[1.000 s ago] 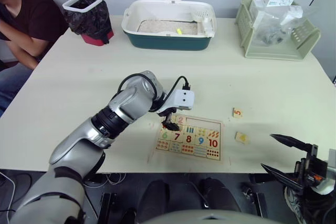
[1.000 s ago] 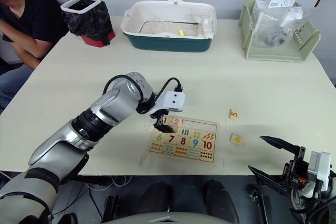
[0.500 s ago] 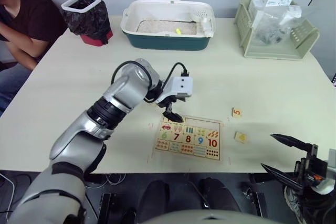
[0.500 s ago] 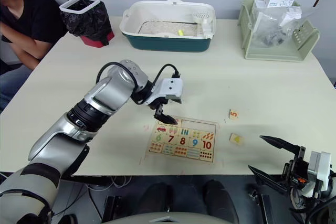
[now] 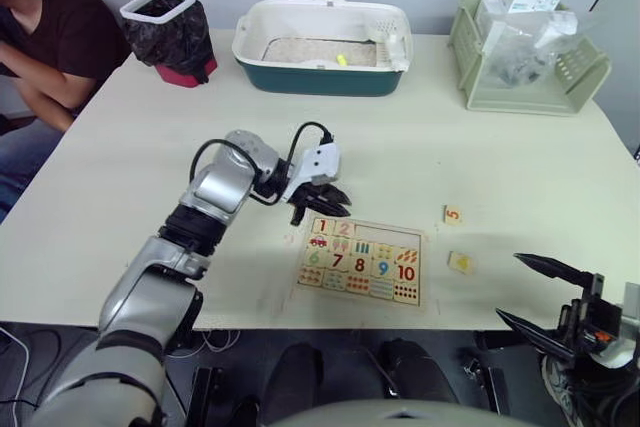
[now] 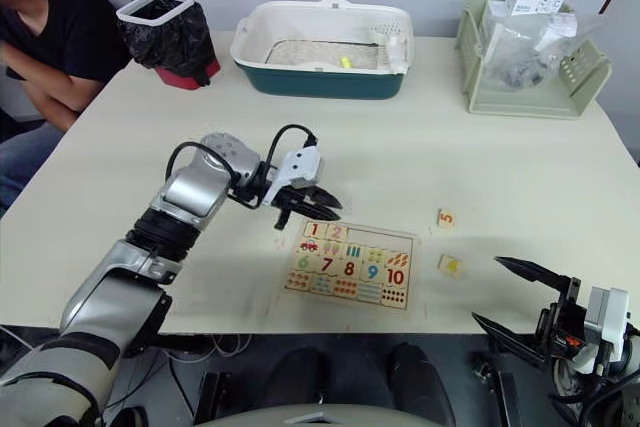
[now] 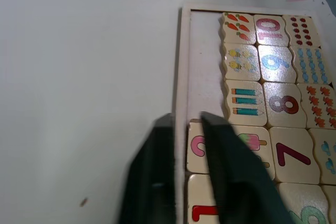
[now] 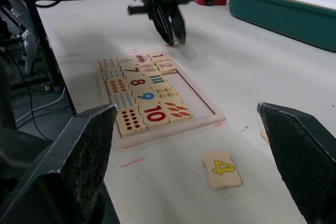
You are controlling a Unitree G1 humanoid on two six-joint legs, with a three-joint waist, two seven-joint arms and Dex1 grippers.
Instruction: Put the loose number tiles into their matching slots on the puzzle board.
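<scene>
The puzzle board [image 5: 419,249] lies flat near the table's front edge. Tiles 1 [image 5: 322,226] and 2 [image 5: 343,229] sit in the left end of its far row; the other slots [image 5: 388,235] of that row are bare. My left gripper [image 5: 343,208] hovers just beyond the board's far left corner, shut and empty; the left wrist view has its fingertips [image 7: 209,124] over the board's rim beside tile 2 [image 7: 198,146]. Loose tile 5 [image 5: 453,214] and tile 4 [image 5: 460,262] lie to the board's right. My right gripper [image 5: 508,287] hangs open off the front right edge.
At the back stand a white and teal tray [image 5: 320,75], a black-lined bin [image 5: 168,32] and a pale green basket [image 5: 525,87] of packets. A seated person [image 5: 40,37] is at the far left.
My left gripper has lifted off the board, leaving tile 2 in its slot, drawn back to the left and shut. The right gripper has not moved.
</scene>
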